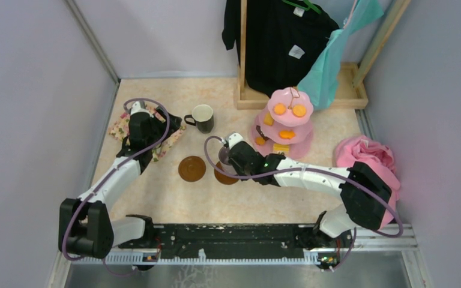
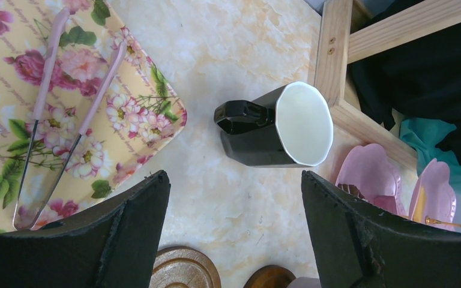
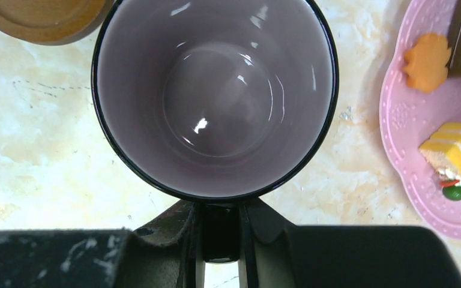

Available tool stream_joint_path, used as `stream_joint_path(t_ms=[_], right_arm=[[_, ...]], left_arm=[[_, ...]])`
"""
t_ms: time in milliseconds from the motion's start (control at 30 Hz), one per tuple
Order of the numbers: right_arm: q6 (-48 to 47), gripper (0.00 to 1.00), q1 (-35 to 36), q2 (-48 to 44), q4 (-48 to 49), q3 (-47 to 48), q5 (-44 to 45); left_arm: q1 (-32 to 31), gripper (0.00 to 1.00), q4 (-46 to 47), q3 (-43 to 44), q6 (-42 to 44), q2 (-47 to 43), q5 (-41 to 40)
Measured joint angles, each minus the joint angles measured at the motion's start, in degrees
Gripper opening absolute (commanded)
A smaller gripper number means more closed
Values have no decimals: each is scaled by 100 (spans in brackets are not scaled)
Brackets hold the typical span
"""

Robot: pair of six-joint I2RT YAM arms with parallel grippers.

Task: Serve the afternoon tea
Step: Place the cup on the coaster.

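My right gripper (image 3: 219,235) is shut on the handle of the greyish-purple mug (image 3: 215,96), which is upright and empty. In the top view that mug (image 1: 222,154) is in the air near the right coaster (image 1: 225,175), and the right gripper (image 1: 231,157) holds it there. The left coaster (image 1: 192,168) is bare. The black mug (image 1: 203,117) stands behind it, with its handle to the left. My left gripper (image 2: 235,198) hovers open and empty, short of the black mug (image 2: 273,126). The pink three-tier stand (image 1: 285,123) carries orange, yellow and brown snacks (image 3: 426,54).
A flower-patterned tray (image 2: 66,108) with pink tongs (image 2: 87,114) lies under my left arm. A wooden rack (image 1: 336,96) with hanging clothes stands at the back. A pink cloth (image 1: 366,153) lies at the right.
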Motion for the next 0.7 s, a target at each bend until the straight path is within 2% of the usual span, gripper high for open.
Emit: stream_joint_path(t_ms=[700], right_arm=[[448, 0, 133, -13, 632, -297, 52]], left_arm=[[0, 86, 81, -83, -2, 0, 35]])
